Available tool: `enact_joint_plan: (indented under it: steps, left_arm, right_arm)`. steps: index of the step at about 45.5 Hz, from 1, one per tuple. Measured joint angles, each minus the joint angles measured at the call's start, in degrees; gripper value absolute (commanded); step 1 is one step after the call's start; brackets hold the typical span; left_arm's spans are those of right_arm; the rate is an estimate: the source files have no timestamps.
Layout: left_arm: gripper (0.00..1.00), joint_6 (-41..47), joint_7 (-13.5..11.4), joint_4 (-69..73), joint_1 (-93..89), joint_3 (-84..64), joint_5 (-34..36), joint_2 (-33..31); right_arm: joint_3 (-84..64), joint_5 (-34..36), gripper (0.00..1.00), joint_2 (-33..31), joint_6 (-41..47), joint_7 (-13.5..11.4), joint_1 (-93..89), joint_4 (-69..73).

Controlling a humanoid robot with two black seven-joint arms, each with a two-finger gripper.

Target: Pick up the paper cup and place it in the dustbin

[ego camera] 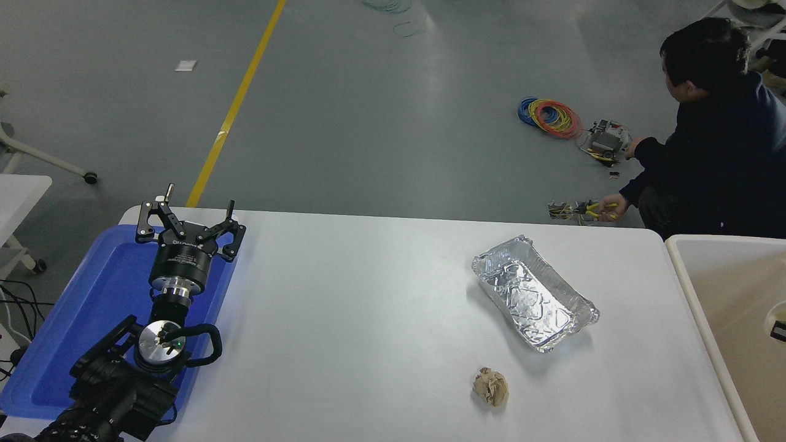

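The dustbin (678, 261), with a thick off-white rim and beige inside, stands at the table's right end and is cut off by the picture's edge. Inside it, at the right edge, a small cream curved shape (777, 314) shows; it may be the paper cup's rim, but too little shows to be sure. Just below it is a small black part (779, 331), perhaps the tip of my right gripper; the rest of that arm is out of view. My left gripper (187, 216) is parked at the lower left over the blue tray, open and empty.
A crinkled foil tray (533, 293) lies right of the table's middle. A crumpled brown paper ball (491, 387) lies near the front edge. A flat blue tray (92, 307) is at the left. A person (718, 135) crouches on the floor beyond the table's far right corner.
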Motion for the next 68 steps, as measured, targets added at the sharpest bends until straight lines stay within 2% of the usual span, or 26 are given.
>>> enact_joint_plan:
  steps: [8,10,28,42,56,68]
  left_arm:
    - [1.0,0.0,0.0,0.0,0.0,0.0,0.0,0.0]
    - [1.0,0.0,0.0,0.0,0.0,0.0,0.0,0.0]
    - [1.0,0.0,0.0,0.0,0.0,0.0,0.0,0.0]
    - [1.0,0.0,0.0,0.0,0.0,0.0,0.0,0.0]
    - [1.0,0.0,0.0,0.0,0.0,0.0,0.0,0.0]
    - [1.0,0.0,0.0,0.0,0.0,0.0,0.0,0.0]
  right_arm:
    - [0.9,0.0,0.92,0.0,-0.2,0.0,0.0,0.0]
    - [1.1,0.0,0.98,0.0,-0.3,0.1,0.0,0.0]
    - [1.6,0.0,1.0,-0.3,-0.7,0.1,2.8,0.7]
    - [1.1,0.0,1.0,-2.6,-0.2,0.1,11.6,3.0]
    - [-1.4,-0.1,1.0,-6.8,0.0,0.1,24.5,12.5]
    - [-10.9,-0.1,1.0,-8.7,0.0,0.2,40.0,25.9]
